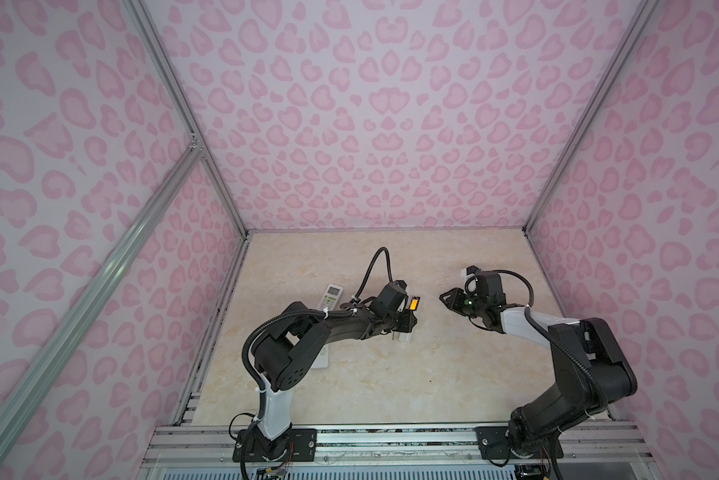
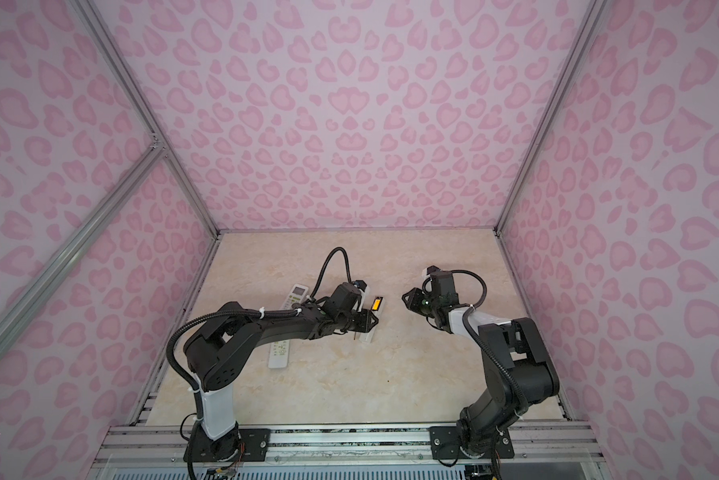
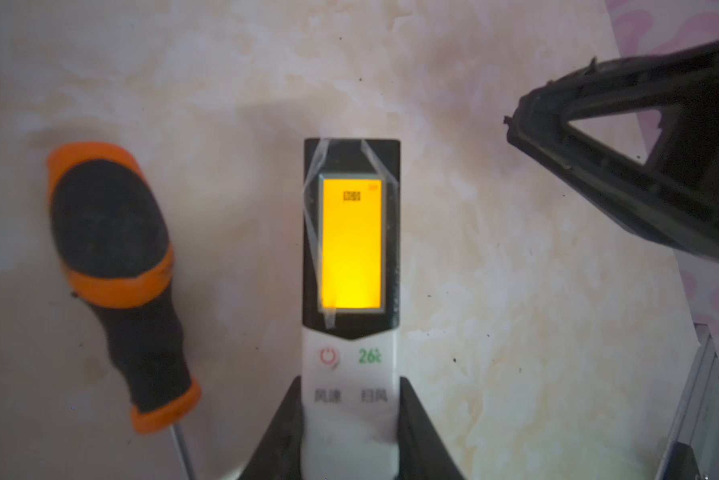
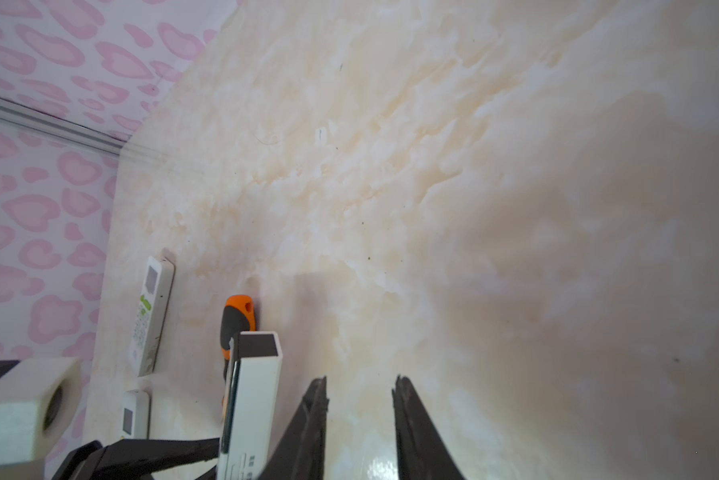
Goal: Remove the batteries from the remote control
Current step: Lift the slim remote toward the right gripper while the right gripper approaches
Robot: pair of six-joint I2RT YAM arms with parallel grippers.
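Observation:
My left gripper (image 3: 349, 388) is shut on the middle of a white remote control (image 3: 351, 291) with a lit orange screen, one finger against each long side. In both top views this remote (image 1: 412, 303) (image 2: 375, 304) sits mid-table under the left gripper (image 1: 405, 326) (image 2: 364, 325). My right gripper (image 4: 360, 395) is open with only bare table between its fingers. It hovers just right of the remote (image 4: 254, 395), apart from it, and shows in both top views (image 1: 444, 297) (image 2: 406, 297). The batteries are hidden.
An orange-and-black screwdriver (image 3: 117, 270) (image 4: 237, 316) lies beside the held remote, on the side away from the right gripper. Two more white remotes (image 1: 331, 296) (image 1: 322, 359) lie near the left wall, one partly under the left arm. Pink patterned walls enclose the marbled table (image 1: 391, 374).

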